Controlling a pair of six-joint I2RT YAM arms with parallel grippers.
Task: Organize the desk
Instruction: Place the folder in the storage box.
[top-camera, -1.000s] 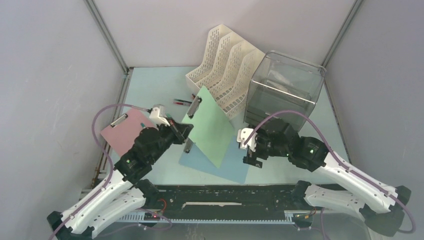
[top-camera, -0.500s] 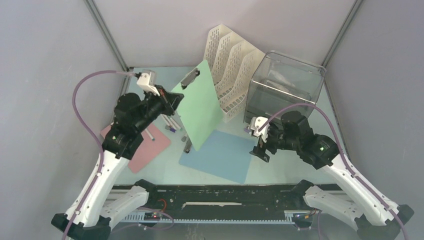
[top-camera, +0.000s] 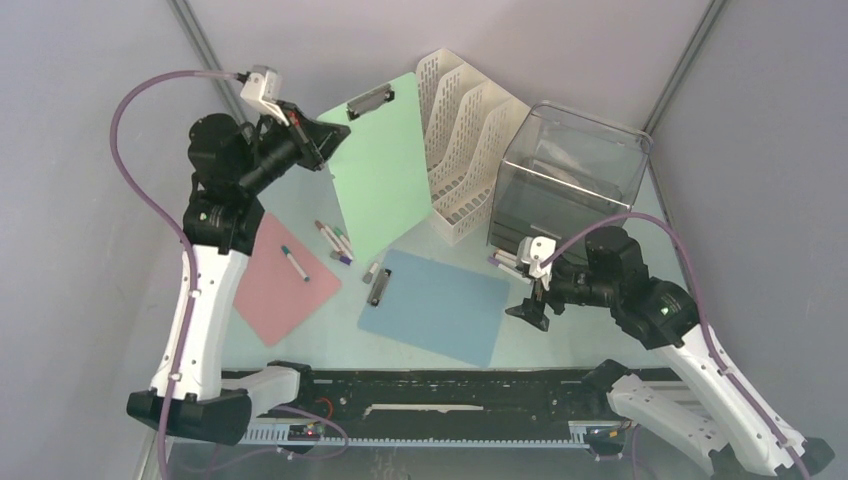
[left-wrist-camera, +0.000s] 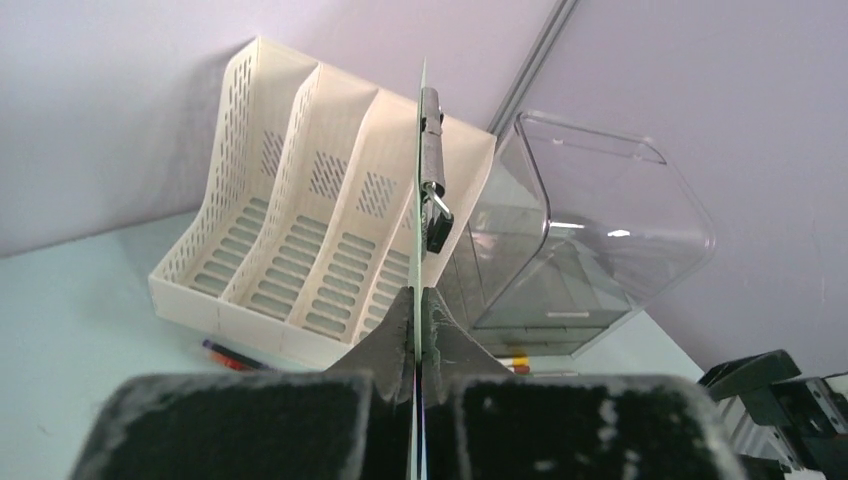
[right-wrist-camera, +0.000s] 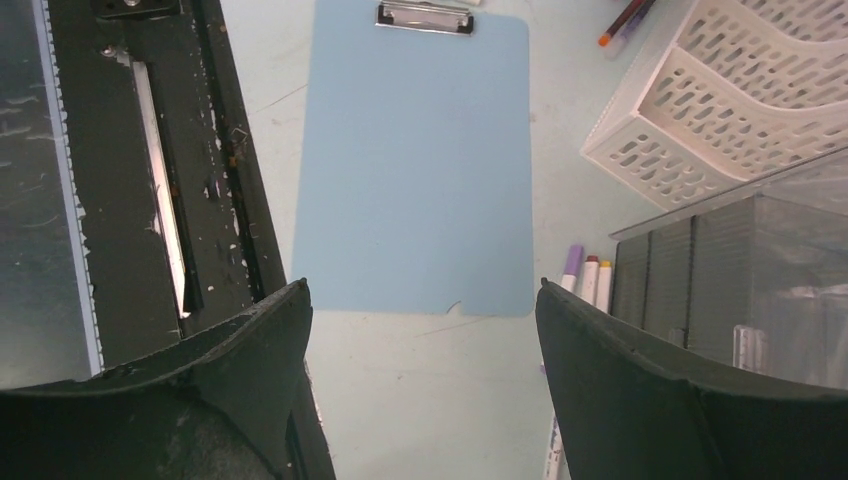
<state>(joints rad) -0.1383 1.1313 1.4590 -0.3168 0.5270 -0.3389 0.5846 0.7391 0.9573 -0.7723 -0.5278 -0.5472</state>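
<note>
Up on the left, the left arm stands tall from its base at the near edge. Its forearm is raised and its wrist turned to the right. The left gripper (top-camera: 335, 135) has its jaws pressed together on the left edge of a green clipboard (top-camera: 385, 170), holding it upright just beside the white file rack (top-camera: 470, 130). In the wrist view the board runs edge-on between the fingers (left-wrist-camera: 395, 325), with its metal clip (left-wrist-camera: 433, 170) at the top. Its lower corner hangs clear of the desk (top-camera: 330, 325).

The right arm reaches in from the near right, bent at the elbow. The right gripper (top-camera: 527, 310) points left and slants down over the desk, just right of the blue clipboard (top-camera: 435, 305) and in front of the clear box (top-camera: 570, 180). Its jaws are spread wide with nothing between them.

The desk, pale mint-blue, spreads under everything. A pink clipboard (top-camera: 280, 290) lies on it at the left with one marker (top-camera: 293, 263) on top.
</note>
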